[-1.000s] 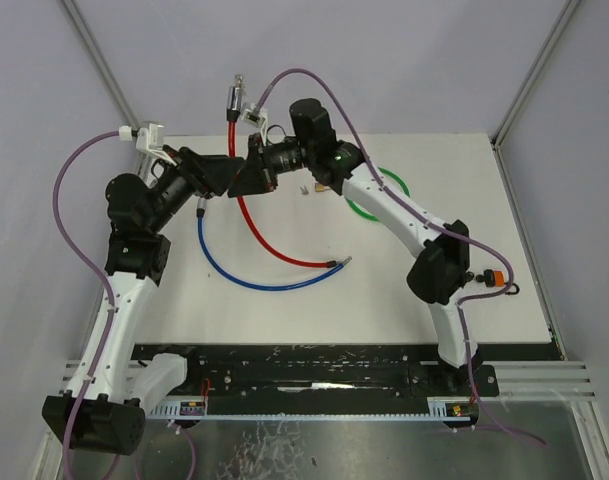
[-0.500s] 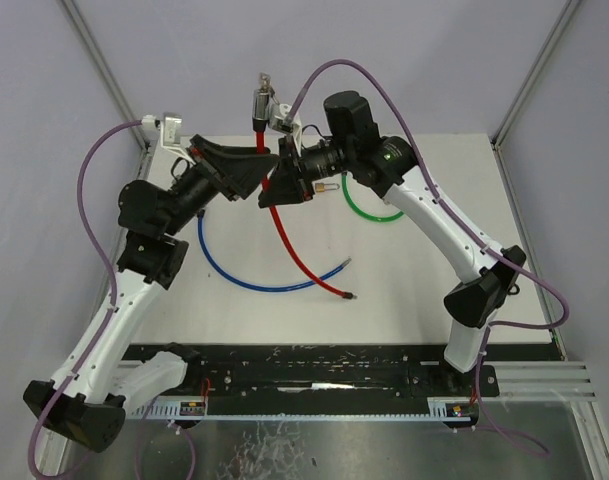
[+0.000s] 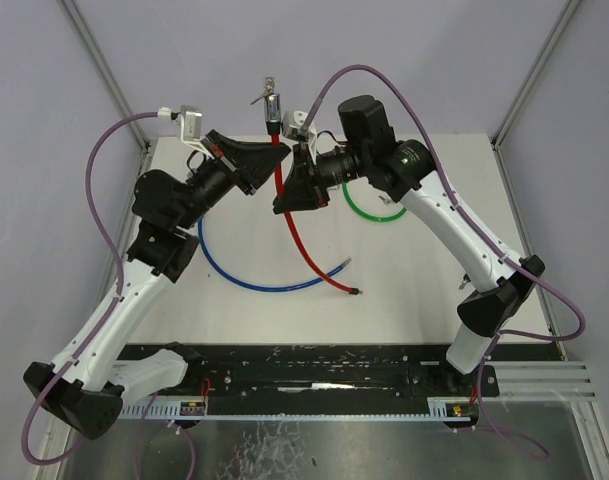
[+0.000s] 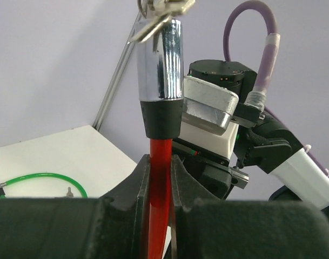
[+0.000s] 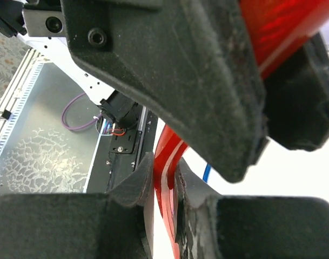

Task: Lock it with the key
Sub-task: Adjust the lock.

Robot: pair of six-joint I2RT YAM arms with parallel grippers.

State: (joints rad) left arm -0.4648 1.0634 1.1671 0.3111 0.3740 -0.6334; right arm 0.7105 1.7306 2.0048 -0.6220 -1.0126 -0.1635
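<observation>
A red cable lock (image 3: 302, 240) is held up above the white table (image 3: 434, 280). Its chrome cylinder (image 3: 274, 105) points upward, with a key (image 3: 262, 92) and key ring sticking out of its top. My left gripper (image 3: 269, 158) is shut on the red cable just under the cylinder's black collar. In the left wrist view the cable (image 4: 160, 172) is pinched between both pads below the cylinder (image 4: 161, 65) and key (image 4: 153, 24). My right gripper (image 3: 289, 195) is shut on the same cable a little lower, with the cable (image 5: 165, 178) squeezed between its pads. The cable's free end (image 3: 356, 292) rests on the table.
A blue cable (image 3: 244, 275) curves across the table left of centre. A green cable loop (image 3: 374, 210) lies behind the right arm and shows again as the green loop (image 4: 45, 178) in the left wrist view. Grey walls and metal posts enclose the table.
The right arm has carried the lock up and to the right. The left gripper, open earlier, has shut on the red cable below the cylinder. The right gripper keeps its hold.
</observation>
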